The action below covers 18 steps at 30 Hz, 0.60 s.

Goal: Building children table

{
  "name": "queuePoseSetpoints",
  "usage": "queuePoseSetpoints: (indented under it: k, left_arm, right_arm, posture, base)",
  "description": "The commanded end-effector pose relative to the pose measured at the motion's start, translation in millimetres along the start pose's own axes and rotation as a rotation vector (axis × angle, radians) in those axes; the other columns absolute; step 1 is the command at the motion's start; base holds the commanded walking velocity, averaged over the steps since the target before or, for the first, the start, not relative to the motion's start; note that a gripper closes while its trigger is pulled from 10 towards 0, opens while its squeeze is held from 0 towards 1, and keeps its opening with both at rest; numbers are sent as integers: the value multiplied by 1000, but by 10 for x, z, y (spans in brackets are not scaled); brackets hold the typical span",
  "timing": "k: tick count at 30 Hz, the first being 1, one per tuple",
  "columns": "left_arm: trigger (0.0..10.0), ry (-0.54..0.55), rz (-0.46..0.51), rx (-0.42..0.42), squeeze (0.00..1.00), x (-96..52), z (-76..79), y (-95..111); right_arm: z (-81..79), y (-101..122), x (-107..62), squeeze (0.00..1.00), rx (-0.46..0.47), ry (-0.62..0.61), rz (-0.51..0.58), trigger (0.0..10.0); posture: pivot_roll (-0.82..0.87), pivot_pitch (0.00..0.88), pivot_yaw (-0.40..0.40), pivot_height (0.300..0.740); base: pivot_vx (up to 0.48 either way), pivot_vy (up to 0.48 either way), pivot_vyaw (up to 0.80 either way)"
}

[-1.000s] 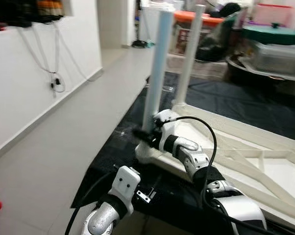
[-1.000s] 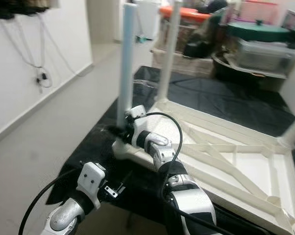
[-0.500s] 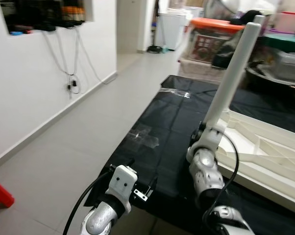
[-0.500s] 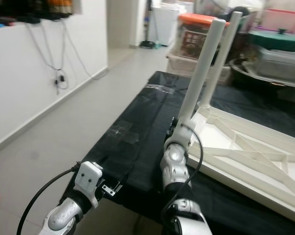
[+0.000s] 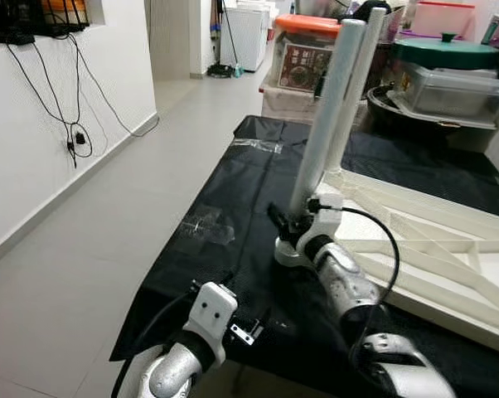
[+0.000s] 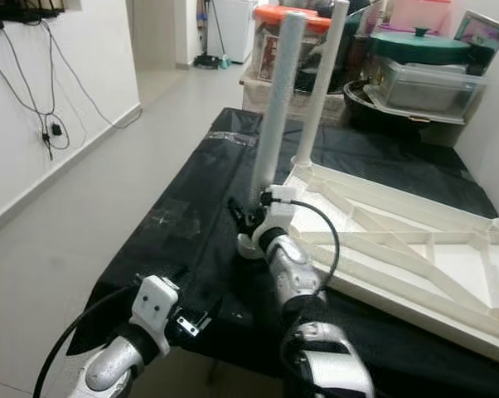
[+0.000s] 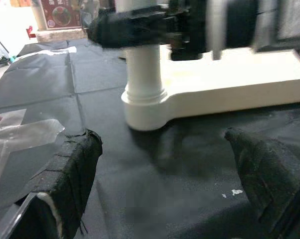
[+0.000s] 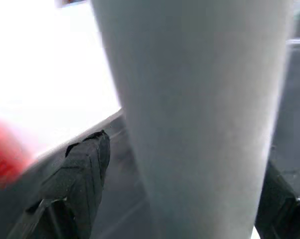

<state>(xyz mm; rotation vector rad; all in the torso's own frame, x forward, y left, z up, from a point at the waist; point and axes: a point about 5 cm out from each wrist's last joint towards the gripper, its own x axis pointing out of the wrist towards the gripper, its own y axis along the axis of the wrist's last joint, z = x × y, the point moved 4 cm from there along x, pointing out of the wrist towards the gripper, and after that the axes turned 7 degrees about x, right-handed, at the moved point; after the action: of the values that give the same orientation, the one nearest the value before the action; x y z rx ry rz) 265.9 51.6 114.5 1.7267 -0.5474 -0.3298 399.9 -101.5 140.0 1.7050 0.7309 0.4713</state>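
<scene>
A white children's table frame (image 5: 432,249) lies upside down on a black cloth (image 5: 225,191). Two white legs stand up from its left side, the near leg (image 5: 322,116) and the far leg (image 5: 357,75). My right gripper (image 5: 284,224) is at the base of the near leg, just above the corner socket (image 7: 142,107). In the right wrist view the leg (image 8: 200,114) sits between the right gripper's (image 8: 190,159) black fingers (image 8: 82,169), which are open around it. My left gripper (image 7: 162,142) hangs low over the cloth's near edge, open and holding nothing, facing that corner.
A bare white wall (image 5: 34,149) with hanging cables runs along the left, past a tiled floor (image 5: 75,265). Behind the cloth stand storage boxes, one with an orange lid (image 5: 303,25), and a tub with a green lid (image 5: 444,51). A clear tape patch (image 5: 206,225) lies on the cloth.
The whole view has swung as the head moved. My right gripper stays at the near leg's base, with its forearm turned to a different angle. The left arm has kept its place.
</scene>
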Motion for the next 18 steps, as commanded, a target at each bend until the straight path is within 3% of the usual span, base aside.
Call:
queuePoseSetpoints:
  k: [1, 2, 3, 5, 10, 11, 12, 16, 18]
  left_arm:
    - [10000, -8, 0, -3, 0, 3, 14, -12]
    - [10000, -8, 0, -2, 0, 3, 14, -11]
    - [10000, -8, 0, -2, 0, 3, 14, -11]
    - [10000, -7, 1, -2, 0, 2, 15, -8]
    - [10000, -6, 2, 0, 0, 0, 18, -3]
    - [10000, -5, 2, -1, 0, -2, 19, -2]
    - [10000, -4, 2, -1, 0, -3, 21, -1]
    - [10000, -2, 2, -1, 0, -7, 20, 3]
    - [10000, 0, 3, -3, 0, -10, 17, 6]
  right_arm:
    - [-265, -139, 99, 0, -19, 181, -105, 10000]
    - [-339, -197, 47, 0, -64, 302, -182, 10000]
    - [-339, -197, 47, 0, -64, 302, -182, 10000]
    - [-455, -222, 44, 0, -96, 438, -255, 10000]
    - [-535, -173, 93, 0, -99, 499, -258, 10000]
    - [-564, -136, 119, 0, -84, 512, -240, 3176]
    - [-600, -93, 155, 0, -56, 519, -207, 0]
    - [-609, -67, 207, 0, -5, 478, -125, 0]
    - [-529, -96, 222, 0, 27, 381, -74, 0]
  posture:
    - [149, 0, -90, 740]
    - [149, 0, -85, 740]
    - [149, 0, -85, 740]
    - [161, 0, -92, 740]
    - [165, 0, -96, 740]
    - [167, 0, -95, 740]
    - [170, 0, -99, 740]
    - [169, 0, -98, 740]
    - [164, 0, -94, 740]
  base:
    - [0, 0, 0]
    - [0, 0, 0]
    - [0, 0, 0]
    - [0, 0, 0]
    - [0, 0, 0]
    - [0, 0, 0]
    - [0, 0, 0]
    - [0, 0, 0]
    - [0, 0, 0]
